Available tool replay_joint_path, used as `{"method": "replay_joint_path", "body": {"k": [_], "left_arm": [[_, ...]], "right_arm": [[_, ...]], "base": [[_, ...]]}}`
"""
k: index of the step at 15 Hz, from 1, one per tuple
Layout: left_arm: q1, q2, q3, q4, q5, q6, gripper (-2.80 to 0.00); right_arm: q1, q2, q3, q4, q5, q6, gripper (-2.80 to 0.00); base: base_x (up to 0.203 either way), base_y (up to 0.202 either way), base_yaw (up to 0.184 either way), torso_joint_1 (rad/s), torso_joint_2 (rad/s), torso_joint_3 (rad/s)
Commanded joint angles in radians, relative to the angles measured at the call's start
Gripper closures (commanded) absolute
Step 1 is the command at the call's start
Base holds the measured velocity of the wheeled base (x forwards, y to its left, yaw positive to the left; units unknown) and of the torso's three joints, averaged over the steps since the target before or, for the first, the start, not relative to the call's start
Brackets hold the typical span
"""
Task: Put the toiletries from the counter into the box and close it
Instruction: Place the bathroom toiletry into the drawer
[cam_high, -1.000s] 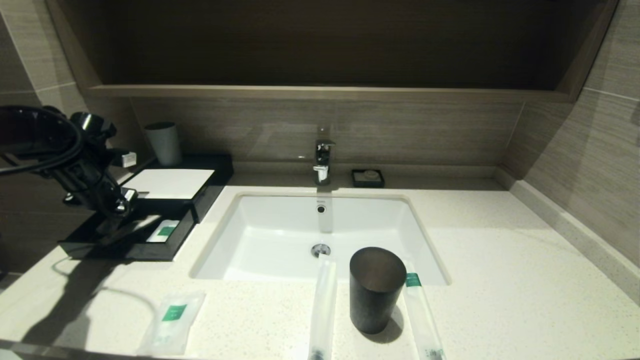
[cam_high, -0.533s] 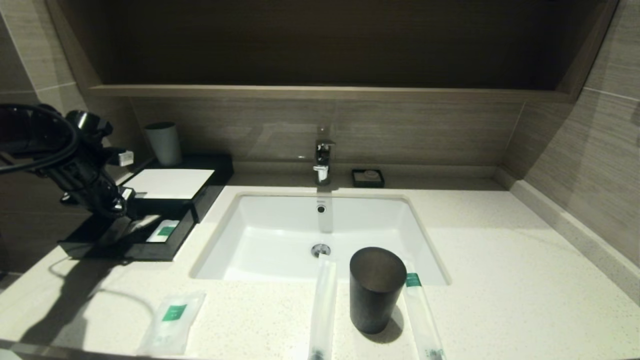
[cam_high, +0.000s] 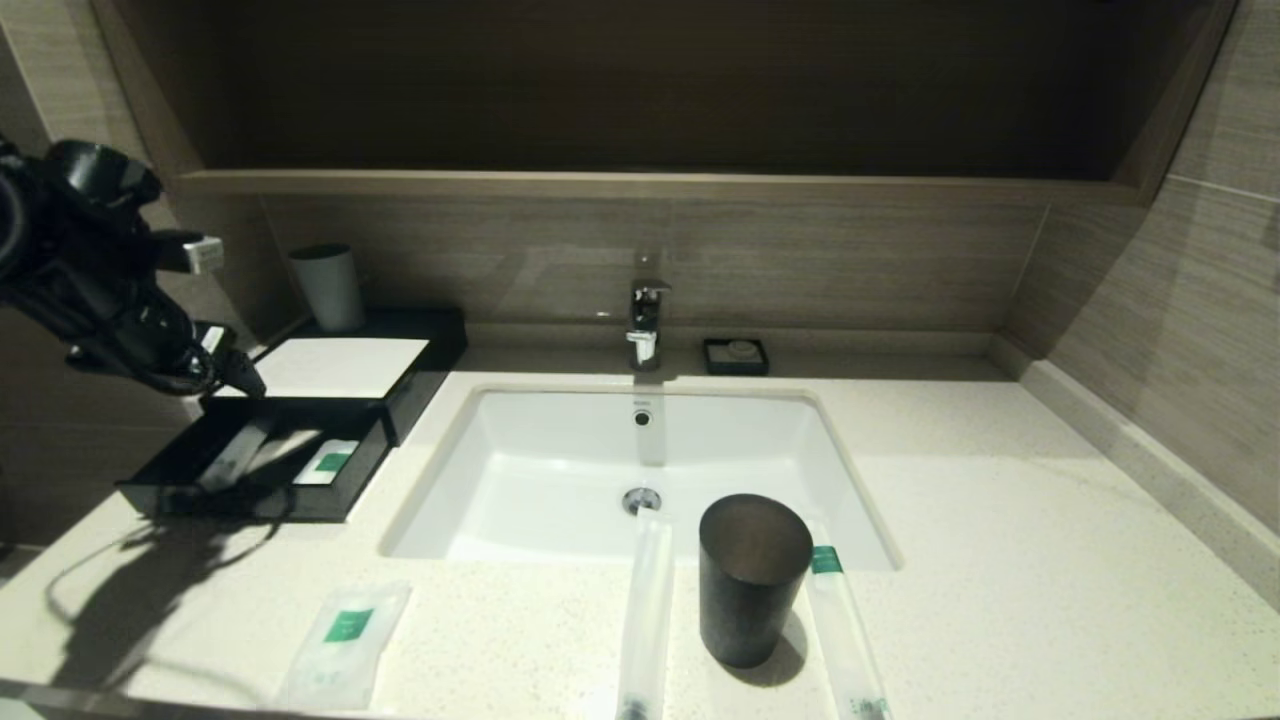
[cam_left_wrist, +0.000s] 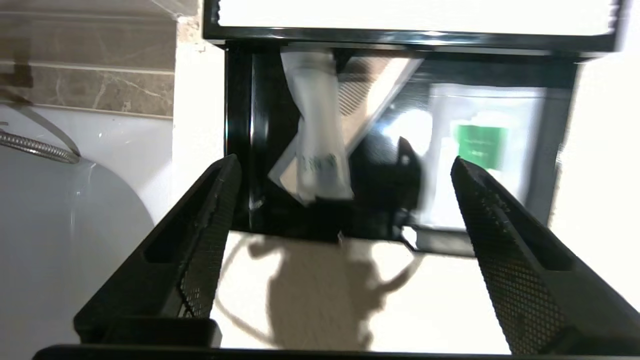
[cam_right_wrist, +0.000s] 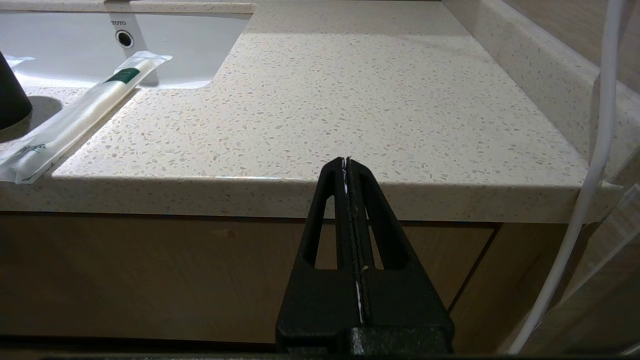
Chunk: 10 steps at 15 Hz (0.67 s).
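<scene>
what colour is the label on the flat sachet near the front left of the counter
Green, on a whitish translucent sachet. It shows best in the head view.

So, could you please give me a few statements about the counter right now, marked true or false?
1. The left hand is open and holds nothing. True.
2. The drawer of the box is shut. False: it stands open with packets inside.
3. The dark cup stands between two long packets. True.
4. The flat packet lies in the sink. False: it lies on the counter, near the front edge.
</scene>
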Motion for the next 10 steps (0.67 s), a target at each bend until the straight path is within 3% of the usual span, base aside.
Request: {"method": "replay_joint_path", "body": {"k": [1, 4, 9, 10], "left_arm": [[-0.005, -0.135, 0.028, 0.01, -0.045, -0.009, -2.8], [-0.063, -0.242, 0.112, 0.015, -0.142, -0.011, -2.8], [-0.14, -0.293, 0.199, 0.007, -0.173, -0.016, -2.8], [-0.144, -0.307, 0.212, 0.006, -0.184, -0.016, 0.0]], "right_arm": [[0.0, 0.0, 0.0, 0.0, 0.0, -0.001, 0.0], [0.0, 0.0, 0.0, 0.0, 0.0, -0.001, 0.0], [0.0, 0.0, 0.0, 0.0, 0.0, -0.001, 0.0], [0.0, 0.0, 0.0, 0.0, 0.0, -0.001, 0.0]], "base": [[0.0, 0.0, 0.0, 0.0, 0.0, 0.0], [0.0, 0.0, 0.0, 0.0, 0.0, 0.0], [0.0, 0.0, 0.0, 0.0, 0.0, 0.0], [0.0, 0.0, 0.0, 0.0, 0.0, 0.0]]}}
